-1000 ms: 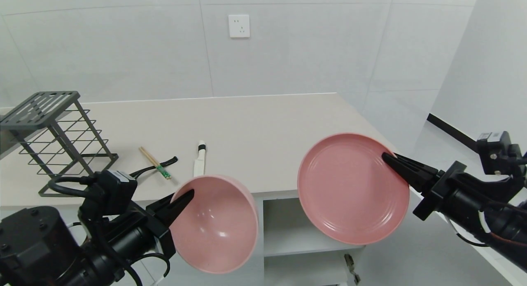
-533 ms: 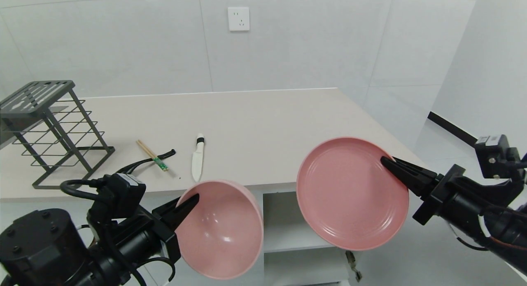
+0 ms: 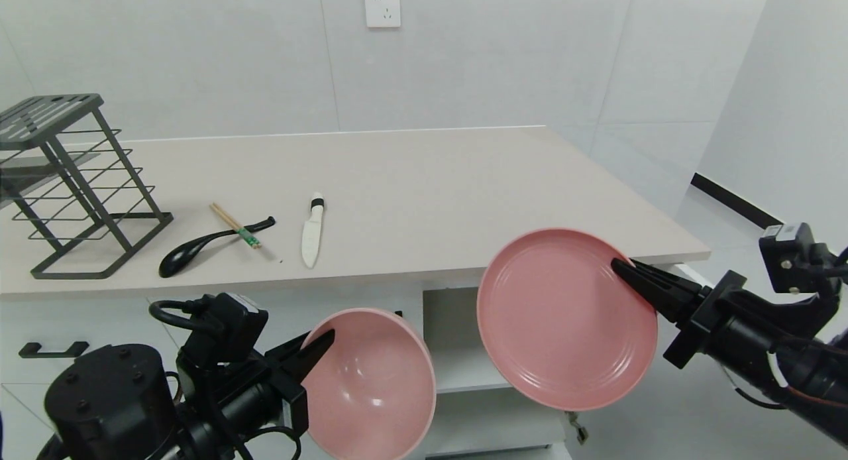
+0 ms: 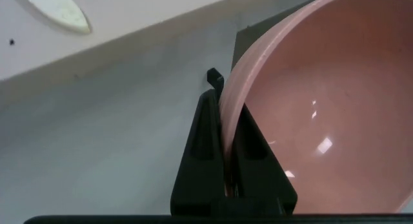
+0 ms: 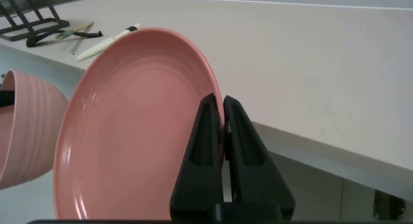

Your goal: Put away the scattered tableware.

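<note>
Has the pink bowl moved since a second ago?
Yes. Against the counter edge, the pink bowl has dropped: its rim overlapped that edge near the knife, now it hangs below it.

No text, label or number is legible on anything here.

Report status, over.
Left gripper shut on bowl rim. Right gripper shut on plate rim. Both held off counter front. Knife, spoon, chopsticks lie on counter.

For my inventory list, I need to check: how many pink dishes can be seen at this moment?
2. A pink bowl is clamped by its rim in the left gripper; a pink plate is clamped by its rim in the right gripper.
</note>
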You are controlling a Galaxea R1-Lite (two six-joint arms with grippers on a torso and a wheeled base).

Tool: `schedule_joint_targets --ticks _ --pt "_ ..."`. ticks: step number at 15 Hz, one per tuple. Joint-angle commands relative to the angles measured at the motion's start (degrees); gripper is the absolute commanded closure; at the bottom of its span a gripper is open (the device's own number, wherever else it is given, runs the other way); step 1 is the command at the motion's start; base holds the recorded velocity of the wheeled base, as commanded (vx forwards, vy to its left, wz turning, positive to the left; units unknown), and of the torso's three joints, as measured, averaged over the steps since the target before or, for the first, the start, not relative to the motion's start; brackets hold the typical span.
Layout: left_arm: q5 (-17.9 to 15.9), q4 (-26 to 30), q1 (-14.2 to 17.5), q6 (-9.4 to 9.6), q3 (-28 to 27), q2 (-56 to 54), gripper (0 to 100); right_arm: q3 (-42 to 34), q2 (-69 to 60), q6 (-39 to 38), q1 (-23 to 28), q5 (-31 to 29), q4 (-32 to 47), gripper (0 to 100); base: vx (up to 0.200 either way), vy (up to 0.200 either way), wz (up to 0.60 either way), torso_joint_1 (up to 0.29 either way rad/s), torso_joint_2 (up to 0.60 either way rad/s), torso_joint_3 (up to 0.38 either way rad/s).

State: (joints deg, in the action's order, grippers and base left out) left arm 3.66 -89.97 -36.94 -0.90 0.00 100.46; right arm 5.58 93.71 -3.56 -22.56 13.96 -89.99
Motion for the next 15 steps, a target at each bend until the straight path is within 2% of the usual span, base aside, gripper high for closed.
schedule_joint_targets --ticks 1,7,10,15 --pt "0.0 0.0 -0.2 -0.06 0.0 0.6 100 0.0 0.1 0.0 0.1 0.0 0.0 100 0.0 0.0 0.0 -0.203 0.38 0.168" --pt "0.0 0.0 -0.2 -0.06 0.0 0.6 100 -0.9 0.6 0.0 -0.1 0.0 0.0 100 0.0 0.0 0.0 -0.176 0.34 0.154" --pt "0.0 0.0 -0.2 -0.06 0.0 0.8 100 -2.0 0.8 0.0 -2.0 0.0 0.0 100 0.0 0.0 0.0 -0.149 0.25 0.108" --pt "0.0 0.0 -0.2 -0.06 0.0 1.0 100 -2.2 2.2 0.0 -2.0 -0.1 0.0 100 0.0 0.0 0.0 -0.238 0.34 0.134"
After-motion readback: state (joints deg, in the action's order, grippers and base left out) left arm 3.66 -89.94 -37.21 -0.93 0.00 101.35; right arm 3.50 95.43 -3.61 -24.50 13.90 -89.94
